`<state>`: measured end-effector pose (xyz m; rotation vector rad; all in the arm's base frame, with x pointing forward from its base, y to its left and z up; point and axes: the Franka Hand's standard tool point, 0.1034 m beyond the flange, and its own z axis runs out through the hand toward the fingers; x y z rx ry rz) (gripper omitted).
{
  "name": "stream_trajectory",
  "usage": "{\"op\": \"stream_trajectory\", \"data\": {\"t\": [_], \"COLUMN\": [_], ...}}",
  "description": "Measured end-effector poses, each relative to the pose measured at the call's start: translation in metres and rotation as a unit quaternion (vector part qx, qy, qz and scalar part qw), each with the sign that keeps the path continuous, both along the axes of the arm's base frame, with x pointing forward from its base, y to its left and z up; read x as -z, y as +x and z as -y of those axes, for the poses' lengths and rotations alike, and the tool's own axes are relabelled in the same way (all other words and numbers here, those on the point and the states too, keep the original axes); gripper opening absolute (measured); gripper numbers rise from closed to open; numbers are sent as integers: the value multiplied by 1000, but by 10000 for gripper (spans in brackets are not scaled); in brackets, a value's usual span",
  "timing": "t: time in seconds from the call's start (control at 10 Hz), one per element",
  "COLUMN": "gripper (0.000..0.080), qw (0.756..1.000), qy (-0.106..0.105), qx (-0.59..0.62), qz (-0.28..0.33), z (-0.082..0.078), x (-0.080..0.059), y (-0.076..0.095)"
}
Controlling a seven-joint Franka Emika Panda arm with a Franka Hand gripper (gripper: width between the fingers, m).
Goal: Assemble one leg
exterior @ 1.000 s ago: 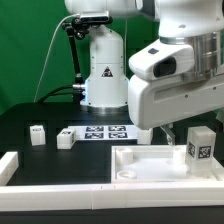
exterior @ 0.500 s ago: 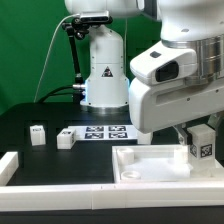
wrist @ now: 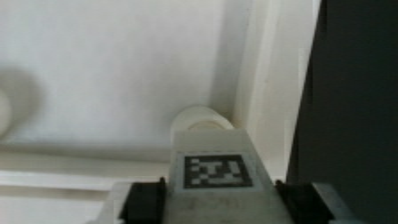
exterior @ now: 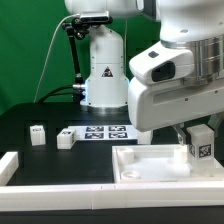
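Gripper [exterior: 199, 133] w/ leg [exterior: 200, 147] pinched upright at corner of wht panel [exterior: 146, 168].

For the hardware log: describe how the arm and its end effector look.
The arm is glossy white with bulky rounded shells, one bearing a dark grey oval panel. Its base column carries a triangular sticker; a thin white cable loops beside it. The end effector has pale grey flat fingers.
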<state>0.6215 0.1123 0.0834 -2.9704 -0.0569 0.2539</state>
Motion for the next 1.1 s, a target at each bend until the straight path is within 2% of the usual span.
{"op": "stream_trajectory", "data": {"t": [0.2,0.4,0.6,0.7,1.1], "gripper": [291,291,291,291,292], "qw": [992,965,923,894,810], "qy": [-22,-42,-51,-61,-73], "qx": [121,257,379,442,578], "qz": [-4,-16,-26,-36,-64], "z": [-3,-7,-9,-11,-12], "x": [1,1,1,2,2], "y": [-2,-6,-5,-6,-6]}}
